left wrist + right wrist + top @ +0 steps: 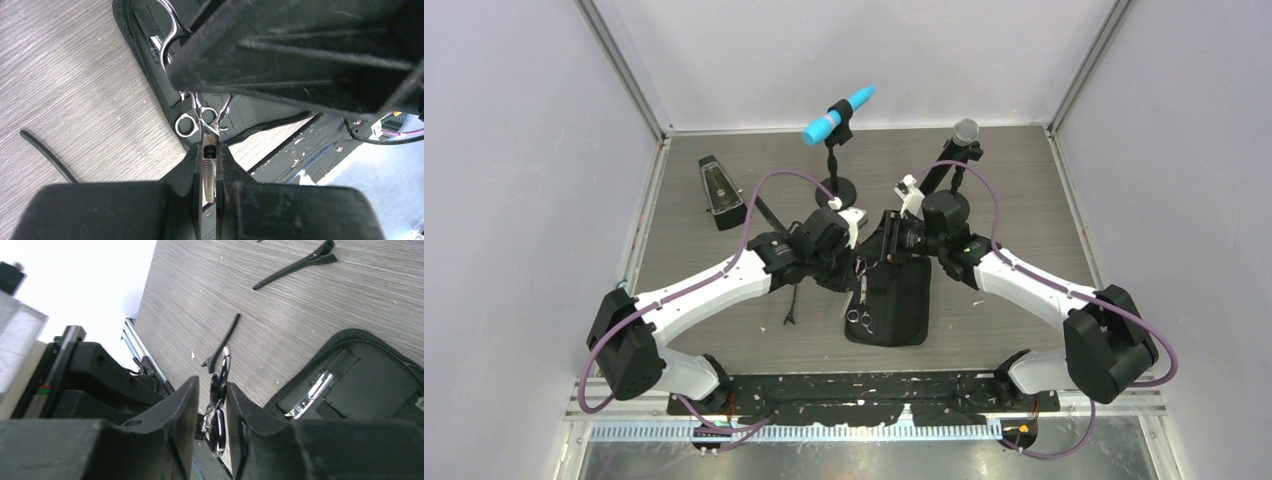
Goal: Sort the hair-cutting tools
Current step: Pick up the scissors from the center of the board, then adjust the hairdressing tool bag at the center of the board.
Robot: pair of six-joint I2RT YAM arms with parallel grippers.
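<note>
— What's the biggest thing down there?
— The case (904,310): soft black fabric with a zip round it, lying open on the grey wood-grain table (754,335). A second pair (312,390) of silver scissors sits tucked in one of its pockets.
— And the arms?
— The left gripper (210,149) is clamped on the toothed blade of the scissors (186,125), whose rings poke out over the case's edge. The right gripper (212,385) has ring handles (218,425) between its fingers, jaws partway in. I can't tell whether it pinches them, nor whether it's the same pair.
— Tricky to hold?
— I'd guess so: polished steel, stiff, light and slippery, with sharp points. The rings or the pivot look the safest grip.
— Anything smaller?
— One clip (222,342) near the case and another clip (300,267) farther out, both thin matt black, bare on the table. Being so flat, they'd want a pinch across the middle
</note>
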